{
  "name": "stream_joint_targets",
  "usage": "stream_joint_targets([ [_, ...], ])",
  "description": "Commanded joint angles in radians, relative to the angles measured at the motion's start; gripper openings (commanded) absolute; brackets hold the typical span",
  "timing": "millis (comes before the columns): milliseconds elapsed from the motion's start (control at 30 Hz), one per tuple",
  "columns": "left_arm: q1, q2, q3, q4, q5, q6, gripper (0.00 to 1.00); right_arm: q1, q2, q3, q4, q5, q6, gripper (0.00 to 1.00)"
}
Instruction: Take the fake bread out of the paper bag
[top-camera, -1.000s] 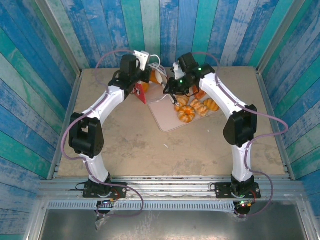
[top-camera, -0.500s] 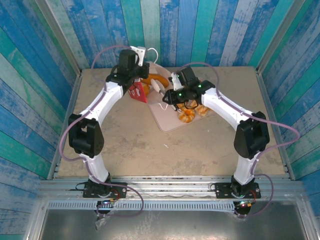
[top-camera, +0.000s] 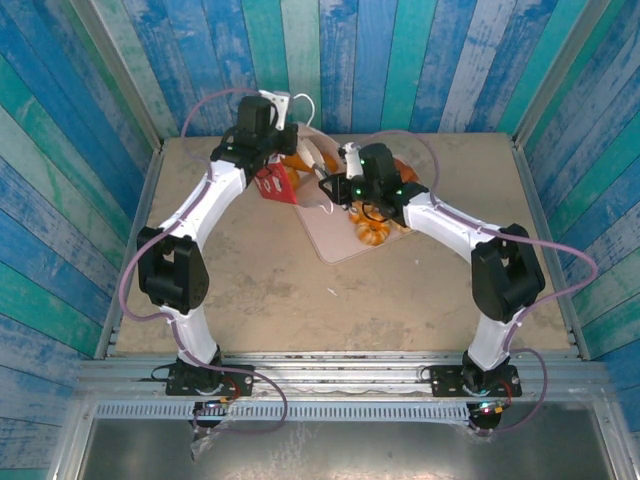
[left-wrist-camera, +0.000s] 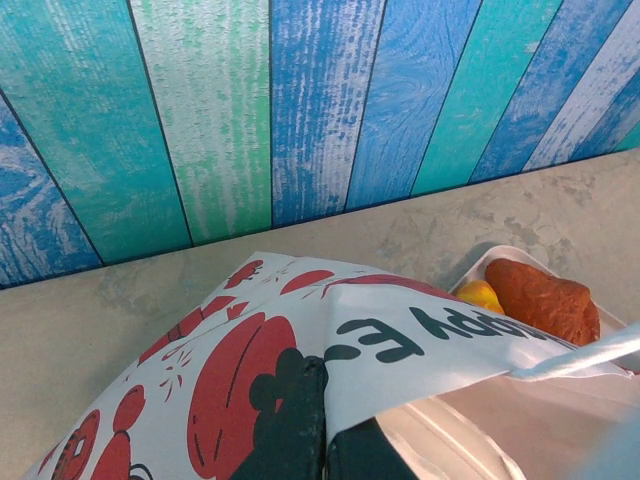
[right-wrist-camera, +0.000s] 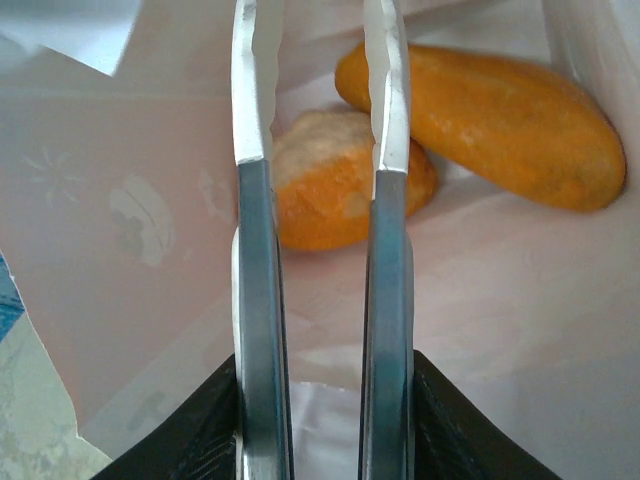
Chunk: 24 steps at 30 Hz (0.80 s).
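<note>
Some fake bread on tray so far; bun, loaf left in paper bag. Left gripper clamped on bag rim, right gripper ajar, empty.

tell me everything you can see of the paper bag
The bag is white paper printed with red fruit and black lettering, plain white inside. It stands at the table's far side beside a tray. The left gripper pinches its rim; the right gripper reaches inside, jaws slightly apart, toward a bun and a loaf.
</note>
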Motion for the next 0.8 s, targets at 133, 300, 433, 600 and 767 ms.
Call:
stream_joint_targets([
  [133,0.044,0.046,0.021,0.048,0.087,-0.093,0.00,0.004,-0.093,-0.123,0.260,-0.004,-0.003,0.41],
  [300,0.065,0.065,0.051,0.038,0.132,-0.122,0.00,0.005,-0.107,-0.200,0.414,-0.007,0.026,0.41],
  [433,0.081,0.081,0.080,0.015,0.160,-0.131,0.00,0.006,-0.086,-0.220,0.518,-0.005,0.050,0.42],
  [600,0.081,0.082,0.089,-0.010,0.158,-0.113,0.00,0.006,-0.042,-0.166,0.573,-0.023,0.053,0.42],
  [767,0.081,0.079,0.070,-0.016,0.167,-0.109,0.00,0.006,0.007,-0.088,0.574,-0.029,0.038,0.43],
])
